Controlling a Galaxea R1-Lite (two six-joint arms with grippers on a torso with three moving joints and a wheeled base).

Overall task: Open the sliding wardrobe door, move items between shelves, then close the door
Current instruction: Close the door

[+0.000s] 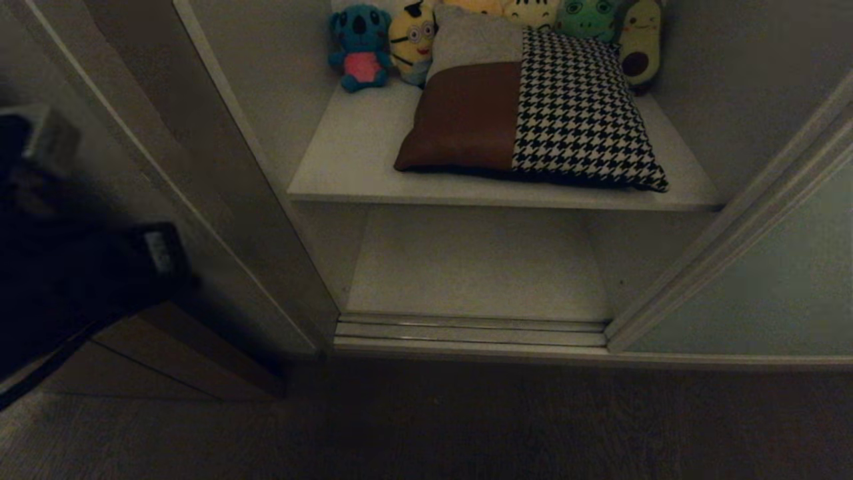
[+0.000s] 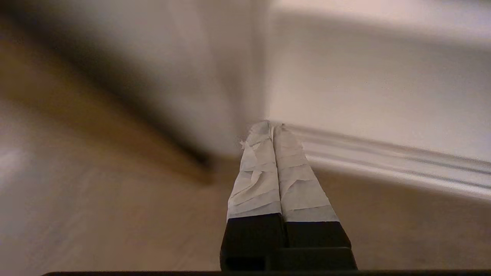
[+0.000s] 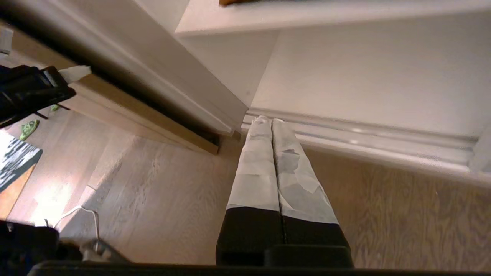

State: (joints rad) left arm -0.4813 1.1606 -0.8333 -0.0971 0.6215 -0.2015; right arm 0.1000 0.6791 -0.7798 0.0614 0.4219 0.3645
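- Our left gripper (image 2: 273, 126): taped fingers pressed together, holding nothing, tip aimed at the wardrobe's floor track (image 2: 383, 157). In the head view the left arm (image 1: 80, 280) is a dark blur at nine o'clock.
- Our right gripper (image 3: 266, 119): fingers likewise pressed flat together, empty, above the wood floor (image 3: 161, 191), tip near the track.
- Sliding wardrobe door (image 1: 766, 287): at four o'clock in the head view, pushed aside; the interior stands open.
- Shelves: upper shelf (image 1: 346, 160) at twelve o'clock, lower board (image 1: 473, 267) bare beneath it.
- On the upper shelf a cushion (image 1: 526, 120) in brown, grey and houndstooth; plush toys (image 1: 413, 37) lined up behind it.
- We see none of the folded garments.
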